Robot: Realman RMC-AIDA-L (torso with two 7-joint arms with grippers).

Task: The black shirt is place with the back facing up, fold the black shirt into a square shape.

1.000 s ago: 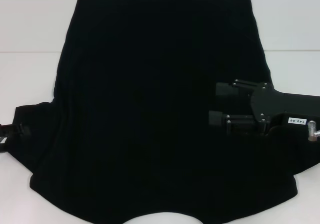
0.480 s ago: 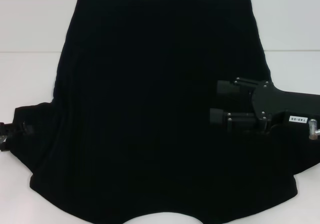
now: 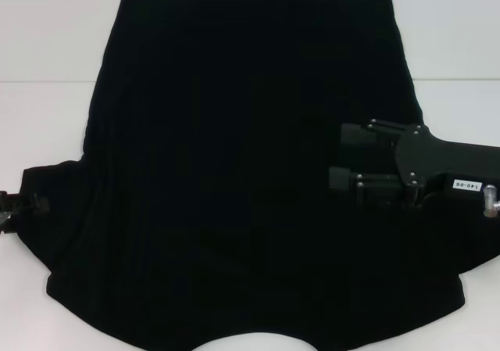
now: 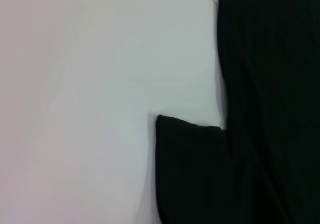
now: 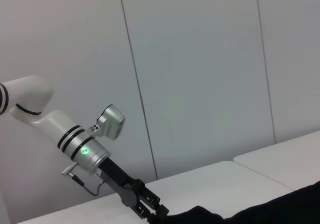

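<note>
On the white table (image 3: 47, 116) before grey wall panels (image 5: 200, 74), the black shirt (image 3: 234, 171) lies under the right gripper's (image 3: 344, 157) open fingers.

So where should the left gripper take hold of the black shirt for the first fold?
Probably the left sleeve. It juts out past the body of the black shirt and lies flat on the table, right beside the left gripper. Come in from the shirt's outer left side, low, pinching the sleeve's free edge.
</note>
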